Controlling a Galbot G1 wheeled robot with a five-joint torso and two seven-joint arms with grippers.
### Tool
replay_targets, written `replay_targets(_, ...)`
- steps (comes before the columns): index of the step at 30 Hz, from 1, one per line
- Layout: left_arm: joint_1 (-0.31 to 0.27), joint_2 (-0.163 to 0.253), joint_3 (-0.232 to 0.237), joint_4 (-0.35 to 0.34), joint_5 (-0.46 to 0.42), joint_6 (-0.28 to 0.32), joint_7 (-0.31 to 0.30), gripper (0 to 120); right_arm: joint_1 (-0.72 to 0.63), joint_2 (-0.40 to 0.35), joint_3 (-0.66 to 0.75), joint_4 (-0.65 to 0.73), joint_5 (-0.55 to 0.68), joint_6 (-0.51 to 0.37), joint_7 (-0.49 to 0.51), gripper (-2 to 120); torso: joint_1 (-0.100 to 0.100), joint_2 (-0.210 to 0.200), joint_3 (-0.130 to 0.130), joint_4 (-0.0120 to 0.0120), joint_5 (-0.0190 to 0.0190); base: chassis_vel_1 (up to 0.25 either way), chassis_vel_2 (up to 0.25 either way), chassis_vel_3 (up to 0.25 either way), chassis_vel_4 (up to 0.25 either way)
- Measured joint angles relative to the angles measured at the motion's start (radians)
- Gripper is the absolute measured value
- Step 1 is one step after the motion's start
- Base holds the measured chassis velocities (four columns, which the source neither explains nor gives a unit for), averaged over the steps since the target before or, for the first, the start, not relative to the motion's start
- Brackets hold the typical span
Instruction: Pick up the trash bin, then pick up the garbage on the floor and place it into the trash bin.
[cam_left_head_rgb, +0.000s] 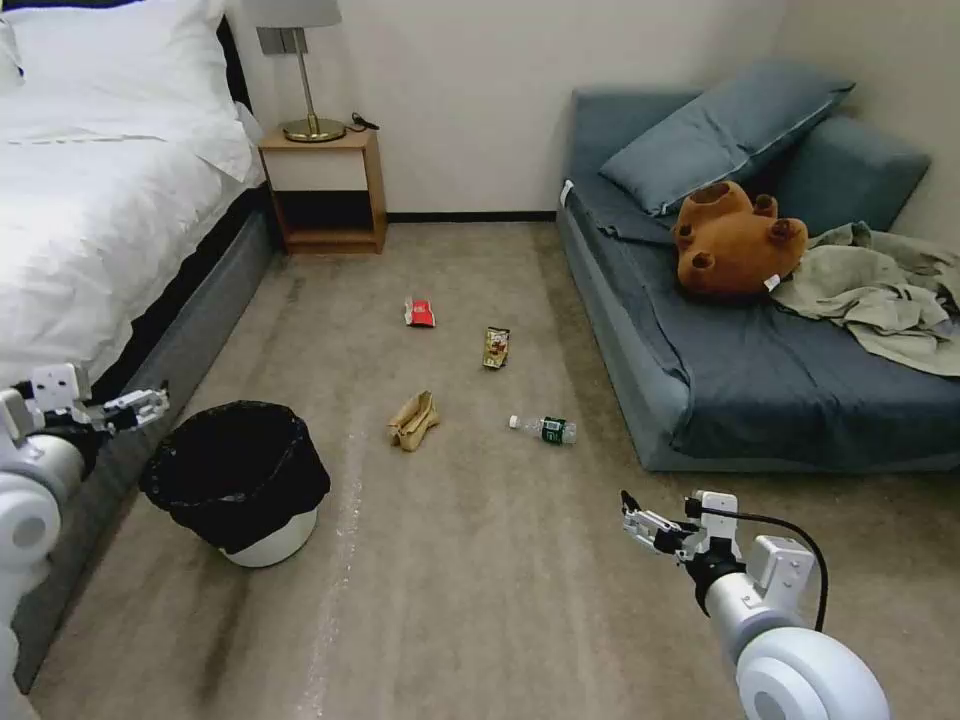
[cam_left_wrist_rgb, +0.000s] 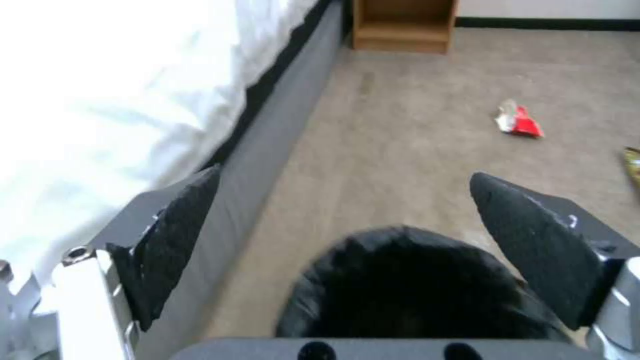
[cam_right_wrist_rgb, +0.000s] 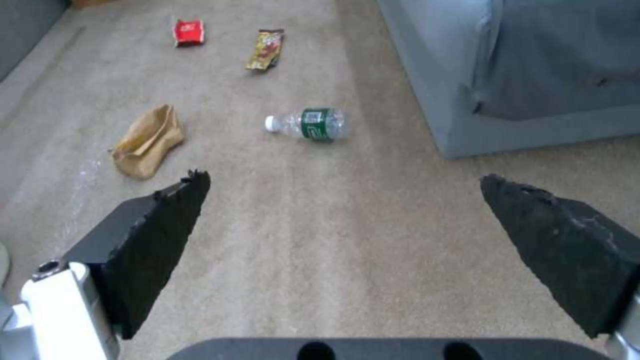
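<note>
Bedroom floor, robot facing the far wall. The left gripper (cam_left_head_rgb: 150, 405) is hovering beside the bed (cam_left_head_rgb: 110, 230), just above the trash bin (cam_left_head_rgb: 240, 480), its jaws spread wide and gripping nothing. The bin is standing upright on the carpet (cam_left_head_rgb: 480, 600) near the bed's base. The right gripper (cam_left_head_rgb: 632, 520) is hanging above open carpet, likewise spread wide and empty. The garbage is lying mid-floor between bed and sofa (cam_left_head_rgb: 760, 370): red packet (cam_left_head_rgb: 419, 313), gold-brown wrapper (cam_left_head_rgb: 496, 347), tan paper bag (cam_left_head_rgb: 413, 420), and clear bottle (cam_left_head_rgb: 544, 429) nearest the sofa's front edge.
</note>
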Motion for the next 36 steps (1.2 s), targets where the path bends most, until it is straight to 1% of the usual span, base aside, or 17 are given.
replay_targets(2, -0.015, 0.045, 0.007, 0.047, 0.007, 0.0, 0.013, 100, 0.002, 0.002, -0.002, -0.005, -0.005, 0.003, -0.002, 100, 0.0, 0.0, 0.0, -0.0001, -0.0001, 0.0, 0.0, 0.0, 0.0)
replay_targets(3, -0.015, 0.045, 0.007, 0.047, 0.007, 0.0, 0.013, 100, 0.002, 0.002, -0.002, -0.005, -0.005, 0.003, -0.002, 100, 0.0, 0.0, 0.0, -0.0001, -0.0001, 0.0, 0.0, 0.0, 0.0)
replay_targets(4, -0.017, 0.065, 0.008, 0.077, 0.012, 0.0, 0.02, 100, 0.007, 0.002, -0.006, -0.01, -0.007, 0.004, -0.002, 100, 0.0, 0.0, 0.0, -0.0002, -0.0002, 0.0, 0.0, 0.0, 0.0)
replay_targets(5, -0.017, 0.065, 0.008, 0.077, 0.012, 0.0, 0.02, 100, 0.007, 0.002, -0.006, -0.01, -0.007, 0.004, -0.002, 100, 0.0, 0.0, 0.0, -0.0002, -0.0002, 0.0, 0.0, 0.0, 0.0)
replay_targets(7, -0.017, 0.093, 0.002, 0.145, 0.027, 0.004, 0.039, 100, 0.024, 0.001, -0.02, -0.022, -0.008, 0.005, -0.002, 100, 0.0, 0.0, 0.0, 0.0, -0.0001, 0.0, 0.0, 0.0, 0.0)
replay_targets(8, -0.017, 0.093, 0.002, 0.145, 0.027, 0.004, 0.039, 100, 0.024, 0.001, -0.02, -0.022, -0.008, 0.005, -0.002, 100, 0.0, 0.0, 0.0, 0.0, -0.0001, 0.0, 0.0, 0.0, 0.0)
replay_targets(10, -0.016, 0.1, -0.002, 0.219, 0.046, 0.004, 0.054, 100, 0.042, 0.003, -0.045, -0.035, -0.013, 0.005, -0.002, 100, 0.0, 0.0, 0.0, 0.0004, -0.0003, 0.0, 0.0, 0.0, 0.0)
replay_targets(14, -0.015, 0.099, 0.008, 0.255, 0.056, 0.004, 0.065, 100, 0.049, 0.012, -0.066, -0.044, -0.022, 0.005, -0.002, 100, 0.0, 0.0, 0.0, 0.0005, -0.0002, 0.0, 0.0, 0.0, 0.0)
replay_targets(17, -0.017, 0.097, 0.028, 0.271, 0.07, 0.004, 0.089, 100, 0.051, 0.018, -0.076, -0.05, -0.031, 0.005, -0.002, 100, 0.0, 0.0, 0.0, 0.0001, -0.0003, 0.0, 0.0, 0.0, 0.0)
replay_targets(18, -0.024, 0.095, 0.042, 0.287, 0.088, 0.004, 0.114, 100, 0.058, 0.02, -0.089, -0.058, -0.036, 0.005, -0.002, 100, 0.0, 0.0, 0.0, -0.0002, -0.0002, 0.0, 0.0, 0.0, 0.0)
replay_targets(21, -0.032, 0.091, 0.051, 0.303, 0.091, 0.003, 0.127, 100, 0.067, 0.021, -0.101, -0.065, -0.039, 0.005, -0.001, 100, 0.0, 0.0, 0.0, 0.0001, -0.0001, 0.0, 0.0, 0.0, 0.0)
replay_targets(22, -0.054, 0.085, 0.068, 0.33, 0.092, 0.003, 0.131, 100, 0.071, 0.023, -0.108, -0.073, -0.043, 0.005, -0.001, 100, 0.0, 0.0, 0.0, 0.0004, -0.0001, 0.0, 0.0, 0.0, 0.0)
replay_targets(23, -0.07, 0.079, 0.084, 0.355, 0.094, 0.003, 0.133, 100, 0.074, 0.026, -0.114, -0.081, -0.047, 0.005, -0.001, 100, 0.0, 0.0, 0.0, -0.0001, -0.0001, 0.0, 0.0, 0.0, 0.0)
replay_targets(29, -0.096, 0.07, 0.113, 0.39, 0.101, 0.002, 0.14, 100, 0.074, 0.03, -0.12, -0.092, -0.056, 0.006, 0.0, 100, 0.0, 0.0, 0.0, 0.0001, 0.0, 0.0, 0.0, 0.0, 0.0)
replay_targets(31, -0.129, 0.047, 0.145, 0.419, 0.12, 0.002, 0.149, 100, 0.073, 0.038, -0.124, -0.102, -0.066, 0.008, 0.0, 100, 0.0, 0.0, 0.0, 0.0, -0.0001, 0.0, 0.0, 0.0, 0.0)
replay_targets(33, -0.132, 0.043, 0.149, 0.42, 0.123, 0.002, 0.151, 100, 0.073, 0.039, -0.124, -0.103, -0.067, 0.008, 0.0, 100, 0.0, 0.0, 0.0, 0.0, -0.0002, 0.0, 0.0, 0.0, 0.0)
replay_targets(36, -0.15, 0.026, 0.174, 0.422, 0.134, 0.002, 0.158, 100, 0.075, 0.042, -0.126, -0.111, -0.072, 0.009, 0.0, 100, 0.0, 0.0, 0.0, 0.0001, 0.0, 0.0, 0.0, 0.0, 0.0)
